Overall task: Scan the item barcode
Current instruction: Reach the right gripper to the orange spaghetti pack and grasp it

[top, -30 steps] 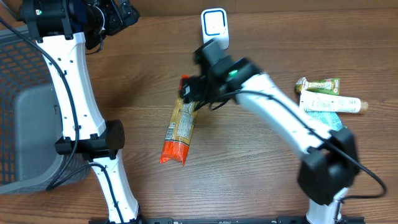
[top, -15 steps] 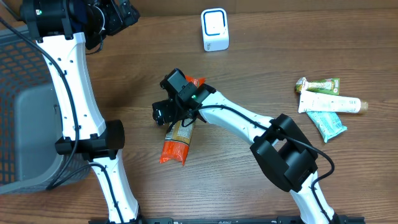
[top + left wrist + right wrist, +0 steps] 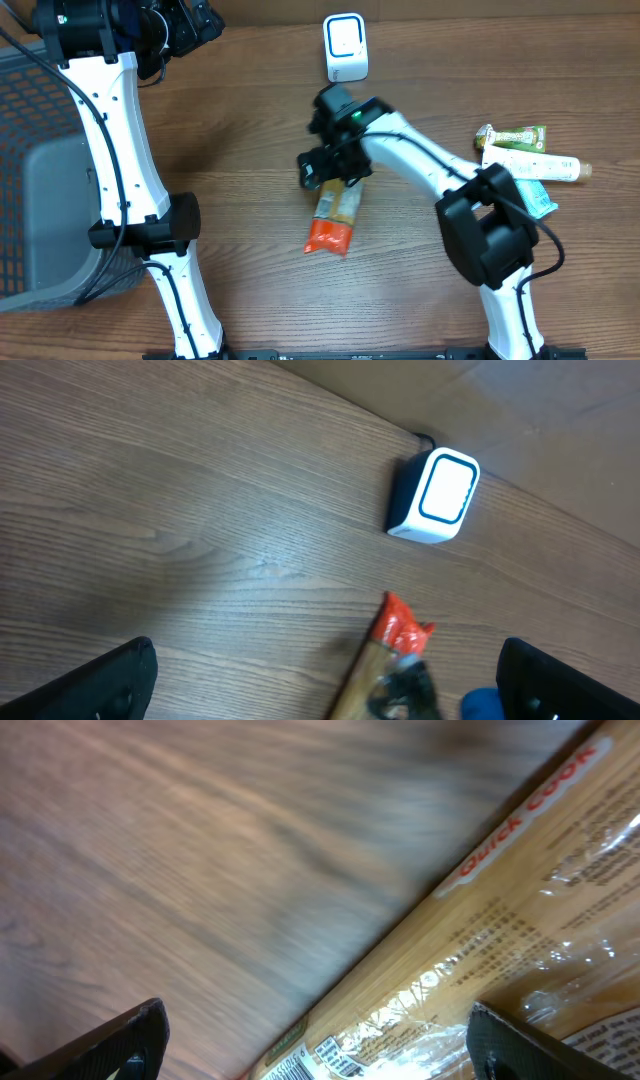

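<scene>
Packet lay mid-table, just below the scanner. My right gripper sat over its top end, fingers spread wide. Left gripper hung wide apart too, near the basket; couldn't tell what's inside.

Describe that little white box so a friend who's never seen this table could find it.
Look to the far edge of the wooden table, the top in the overhead view. A small white box stands there alone, beyond the orange-ended food packet. Unlike that flat packet, it's an upright rounded block with a blue-outlined face.
</scene>
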You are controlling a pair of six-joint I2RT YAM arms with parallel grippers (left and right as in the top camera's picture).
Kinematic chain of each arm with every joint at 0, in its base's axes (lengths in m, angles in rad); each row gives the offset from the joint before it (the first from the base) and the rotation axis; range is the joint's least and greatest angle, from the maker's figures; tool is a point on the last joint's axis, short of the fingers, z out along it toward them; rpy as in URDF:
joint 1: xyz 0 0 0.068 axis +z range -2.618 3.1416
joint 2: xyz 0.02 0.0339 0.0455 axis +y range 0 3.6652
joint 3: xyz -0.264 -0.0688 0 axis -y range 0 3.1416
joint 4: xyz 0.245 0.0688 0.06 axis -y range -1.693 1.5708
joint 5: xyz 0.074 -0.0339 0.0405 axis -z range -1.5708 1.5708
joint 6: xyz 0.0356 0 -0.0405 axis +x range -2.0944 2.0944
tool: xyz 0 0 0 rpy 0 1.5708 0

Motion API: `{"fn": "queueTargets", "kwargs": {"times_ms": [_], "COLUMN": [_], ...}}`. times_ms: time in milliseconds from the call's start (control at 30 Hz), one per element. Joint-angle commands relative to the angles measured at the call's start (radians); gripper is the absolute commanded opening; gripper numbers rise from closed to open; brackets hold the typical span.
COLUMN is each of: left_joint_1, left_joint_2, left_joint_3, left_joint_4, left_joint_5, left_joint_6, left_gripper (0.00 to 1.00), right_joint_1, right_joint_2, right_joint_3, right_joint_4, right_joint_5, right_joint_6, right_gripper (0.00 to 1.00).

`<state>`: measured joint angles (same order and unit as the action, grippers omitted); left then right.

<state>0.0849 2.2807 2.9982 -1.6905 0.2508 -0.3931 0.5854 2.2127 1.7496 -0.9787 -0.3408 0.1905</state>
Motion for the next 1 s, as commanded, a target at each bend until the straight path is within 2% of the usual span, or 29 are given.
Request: {"fn": "queueTargets", "kwargs": {"times_ms": [0,133,233,400,467,733,967], "left_joint_1": [-0.007,-0.007,-0.007,-0.007,-0.007,-0.007,-0.007], "left_joint_2": [-0.005,-0.005,-0.005,-0.005,-0.005,-0.005,-0.005], "left_joint_3": [0.001,0.001,0.001,0.001,0.001,0.001,0.001], "left_joint_4": [0.001,0.001,0.001,0.001,0.001,0.001,0.001], "left_joint_5": [0.004,0.004,0.004,0.004,0.004,0.004,0.004], "left_joint_6": [-0.011,-0.011,-0.011,-0.011,-0.011,-0.011,-0.011], "left_gripper": [0.99,0.99,1.0,0.99,0.99,1.0,1.0], "right_joint_1": [-0.092,-0.15,-0.176,-0.222,-0.228,-0.225,-0.221], "right_joint_2": [0.021,-0.034,-0.108,-0.189,-0.189,-0.189,-0.189], "right_joint_3": [0.04,0.168,0.243,0.251,0.219,-0.101,-0.329], "right_joint_4": [-0.058,-0.175,-0.252,-0.365,-0.389,-0.2,0.068], "right_joint_5": [-0.101,-0.229,-0.23,0.013,0.041,-0.011,-0.068], "right_joint_6": [-0.11,-0.11,-0.104,0.142,0.208,0.269,0.336], "right_gripper": [0.98,1.0,1.0,0.95,0.92,0.91,0.79]}}
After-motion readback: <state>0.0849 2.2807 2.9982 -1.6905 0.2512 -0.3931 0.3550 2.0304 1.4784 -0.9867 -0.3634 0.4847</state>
